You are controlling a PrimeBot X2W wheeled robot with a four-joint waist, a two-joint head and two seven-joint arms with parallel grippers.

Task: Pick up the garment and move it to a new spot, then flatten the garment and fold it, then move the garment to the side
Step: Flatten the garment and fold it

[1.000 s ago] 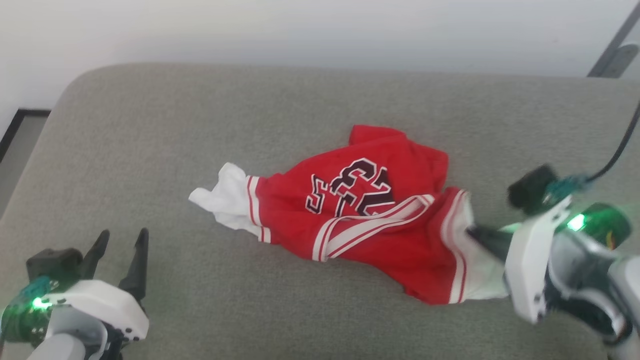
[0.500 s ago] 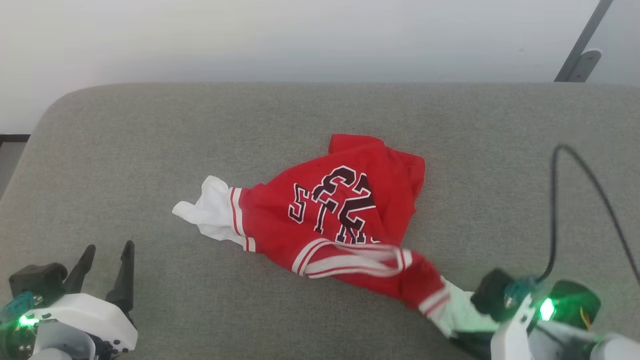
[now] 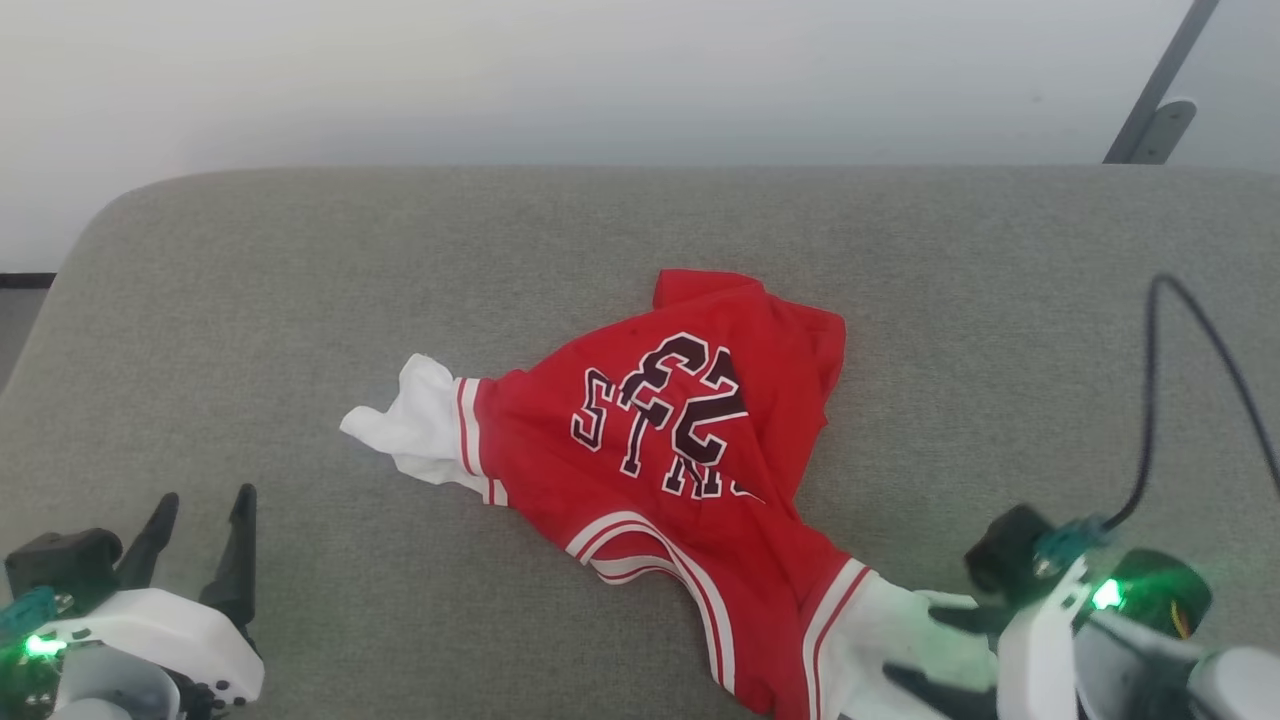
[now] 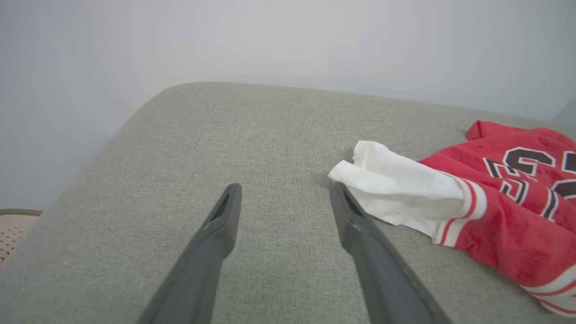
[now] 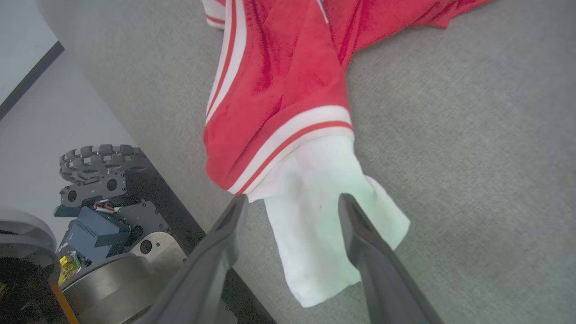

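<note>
The garment [image 3: 640, 470], a red jersey with white sleeves and dark lettering, lies crumpled on the grey cushion [image 3: 300, 300], stretched toward the near right. My right gripper [image 3: 915, 648] stands open over its near white sleeve [image 3: 890, 630]. In the right wrist view that sleeve [image 5: 315, 216] lies loose between the spread fingers of the right gripper [image 5: 293, 199], close to the cushion's front edge. My left gripper [image 3: 205, 497] is open at the near left, apart from the cloth. In the left wrist view the left gripper [image 4: 285, 188] has its right fingertip just short of the garment's other white sleeve [image 4: 396, 189].
A pale wall stands behind the cushion, with a dark metal bracket [image 3: 1150, 130] at the far right. A black cable [image 3: 1150, 400] loops above my right wrist. My own base and wheel [image 5: 99, 166] show below the cushion's front edge. Bare cushion lies left and far.
My right gripper dragged the sleeve toward the near right edge, stretching the garment out, then opened and let it go. The left gripper stayed open. The head camera shifted at first.
</note>
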